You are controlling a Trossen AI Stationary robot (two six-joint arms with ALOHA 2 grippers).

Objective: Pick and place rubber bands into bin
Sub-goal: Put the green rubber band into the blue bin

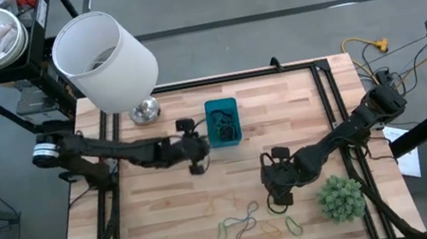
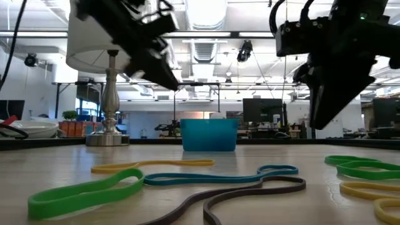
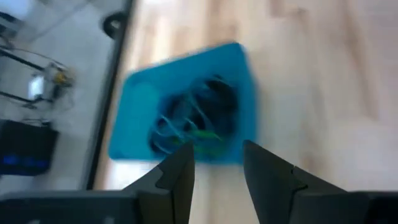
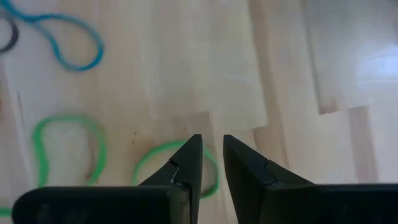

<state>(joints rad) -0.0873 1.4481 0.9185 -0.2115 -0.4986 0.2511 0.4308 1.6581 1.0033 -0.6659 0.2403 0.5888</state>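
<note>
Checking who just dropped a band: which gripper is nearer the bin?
Left. The left gripper sits just beside the bin, fingers open. The right gripper hangs farther off, over bare table near the loose bands.

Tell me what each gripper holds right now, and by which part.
Nothing is held. The left gripper hangs open beside the blue bin; the right gripper is empty above a green rubber band on the table.

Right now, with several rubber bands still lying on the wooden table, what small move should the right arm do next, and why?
Probably lower the right gripper onto the green rubber band just beyond its fingertips: its jaws stand slightly apart and empty, above the table. The left gripper, open, is beside the small blue plastic bin, which already holds bands.
</note>
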